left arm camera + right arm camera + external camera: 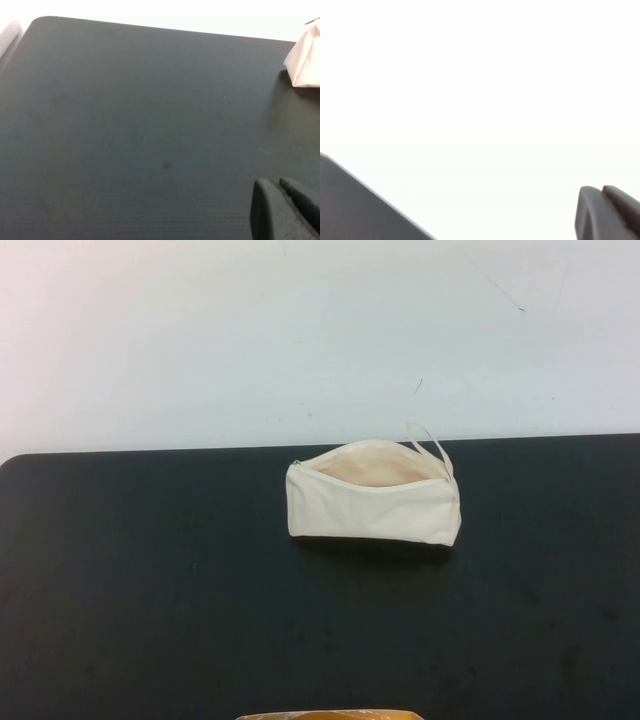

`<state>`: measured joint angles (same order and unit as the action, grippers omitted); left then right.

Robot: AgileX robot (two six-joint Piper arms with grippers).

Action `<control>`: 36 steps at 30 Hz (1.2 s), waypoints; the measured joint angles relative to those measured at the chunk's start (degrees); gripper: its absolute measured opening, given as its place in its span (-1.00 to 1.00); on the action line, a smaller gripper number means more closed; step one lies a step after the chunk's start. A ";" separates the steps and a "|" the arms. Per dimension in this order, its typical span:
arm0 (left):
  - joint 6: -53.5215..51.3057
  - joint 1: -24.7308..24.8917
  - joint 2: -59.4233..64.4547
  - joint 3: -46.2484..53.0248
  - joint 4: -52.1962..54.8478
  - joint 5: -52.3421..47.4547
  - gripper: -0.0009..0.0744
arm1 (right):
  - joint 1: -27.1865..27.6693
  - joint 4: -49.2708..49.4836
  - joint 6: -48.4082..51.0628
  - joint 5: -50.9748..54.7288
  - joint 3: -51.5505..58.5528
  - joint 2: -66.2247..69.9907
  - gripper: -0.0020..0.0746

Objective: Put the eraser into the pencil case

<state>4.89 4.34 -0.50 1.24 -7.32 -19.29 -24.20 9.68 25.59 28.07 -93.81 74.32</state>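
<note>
The cream-white pencil case (372, 499) stands on the black table (150, 580) near its far edge, zipper open, peach lining showing, loop strap (430, 440) at its right end. One end of it shows in the left wrist view (306, 57). The eraser is not in view. My left gripper (280, 187) hangs above bare table, well left of the pouch, its jaws pressed together and empty. My right gripper (601, 192) is over the white surface beside a table corner (355, 205), its jaws together and empty. Neither gripper shows in the high view.
A white surface (300, 330) lies beyond the table's far edge. A yellow-orange object (330, 715) pokes in at the bottom edge of the high view. The table's rounded far-left corner (40, 22) shows in the left wrist view.
</note>
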 joint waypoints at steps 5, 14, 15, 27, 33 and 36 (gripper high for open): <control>0.00 0.00 0.00 0.00 0.00 0.00 -0.98 | 4.07 -0.66 -0.03 -0.80 15.19 -11.61 -0.95; 0.00 0.00 0.00 0.00 0.00 0.00 -0.98 | 19.66 -0.66 -0.12 -2.22 41.44 -38.91 -0.95; 0.00 0.00 0.00 0.00 0.00 0.00 -0.98 | 20.60 -0.66 -0.12 -2.71 44.41 -41.94 -0.95; 0.00 0.00 0.00 0.00 0.00 0.00 -0.98 | 23.15 -0.35 0.99 -7.15 77.55 -73.49 -0.95; 0.00 0.00 0.00 0.00 0.00 0.00 -0.98 | 23.96 -0.85 0.99 -9.56 86.44 -74.99 -0.95; 0.74 0.00 0.00 0.00 0.00 0.00 -0.98 | 25.66 -1.92 1.12 -9.98 89.51 -74.99 -0.95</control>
<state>5.64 4.34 -0.50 1.24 -7.32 -19.29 1.46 7.76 26.70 18.09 -4.29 -0.67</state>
